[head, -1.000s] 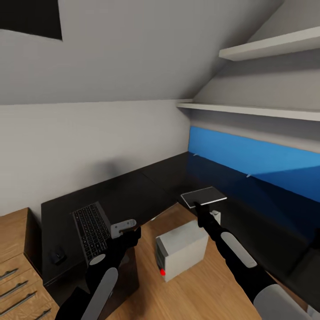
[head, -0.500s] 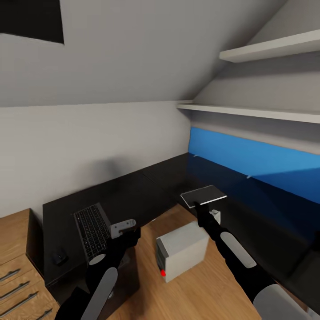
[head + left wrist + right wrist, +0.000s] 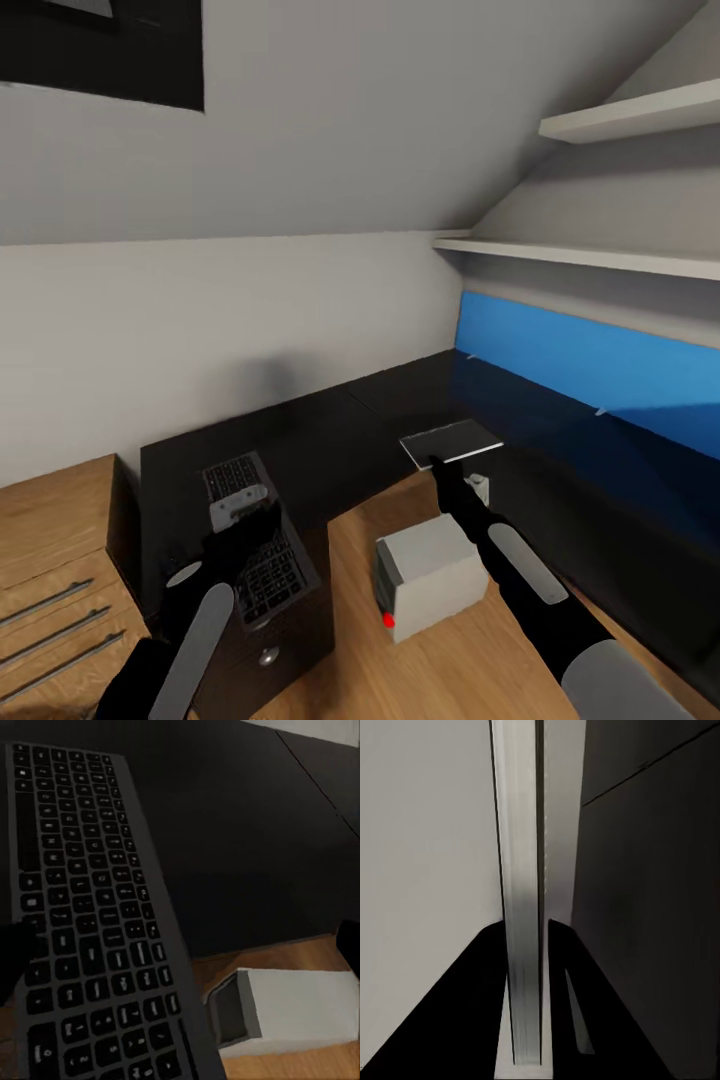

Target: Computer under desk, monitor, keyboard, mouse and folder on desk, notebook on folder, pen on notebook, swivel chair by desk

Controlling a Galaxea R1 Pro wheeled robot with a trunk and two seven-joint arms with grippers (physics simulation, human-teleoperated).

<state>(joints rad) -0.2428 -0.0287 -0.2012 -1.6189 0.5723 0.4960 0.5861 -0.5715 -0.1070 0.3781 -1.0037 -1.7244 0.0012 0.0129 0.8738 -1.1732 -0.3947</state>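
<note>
The keyboard (image 3: 255,540) (image 3: 90,907) lies on the left part of the desk's glossy black top (image 3: 330,440). My left gripper (image 3: 240,508) (image 3: 180,952) hovers just above its keys, open, with its dark fingers spread wide. My right gripper (image 3: 443,466) (image 3: 523,934) is shut on the near edge of the notebook (image 3: 450,441) (image 3: 521,832). It holds the thin book flat, just above the desk's inner corner. The light grey computer (image 3: 430,575) (image 3: 292,1009) stands on the wood floor between my arms, its red light facing me.
A bright blue panel (image 3: 580,360) runs along the desk's back at the right, under two white shelves (image 3: 600,255). A black drawer front with a knob (image 3: 268,652) sits under the keyboard. A light-wood drawer unit (image 3: 50,560) stands at the far left.
The camera has turned left, shifting the whole scene right in the picture. My left gripper has moved from beside the keyboard's right edge to over its keys. The right gripper still holds the notebook.
</note>
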